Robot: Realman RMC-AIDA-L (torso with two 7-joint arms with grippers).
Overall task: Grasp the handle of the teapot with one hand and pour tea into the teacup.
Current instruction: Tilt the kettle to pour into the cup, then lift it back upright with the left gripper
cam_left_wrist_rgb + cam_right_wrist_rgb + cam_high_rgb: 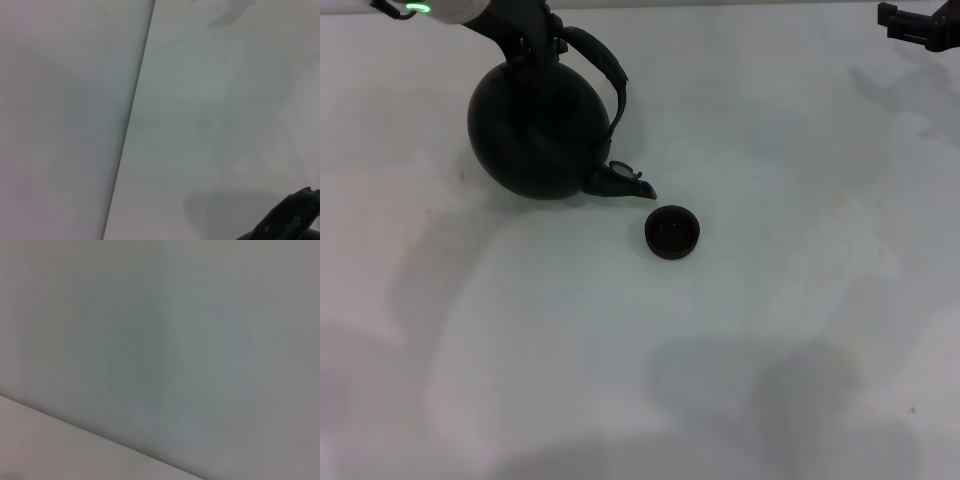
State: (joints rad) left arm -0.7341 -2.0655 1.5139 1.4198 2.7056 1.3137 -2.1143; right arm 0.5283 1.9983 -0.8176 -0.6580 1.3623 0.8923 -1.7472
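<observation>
The matte-black teapot (pixel 535 130) is at the back left of the white table in the head view. It is tipped, with its short spout (pixel 625 184) pointing down toward the teacup (pixel 672 232). The small dark round cup stands on the table just right of and in front of the spout tip, a small gap apart. My left gripper (pixel 532 40) comes in from the top left and is shut on the arched handle (pixel 608 70) above the pot. A black rough piece (pixel 285 220) shows in the left wrist view. My right gripper (pixel 918 24) is parked at the far right edge.
The white table (pixel 650 380) stretches in front of the pot and cup. The table's edge line (pixel 131 120) shows in the left wrist view. The right wrist view shows only plain pale surface.
</observation>
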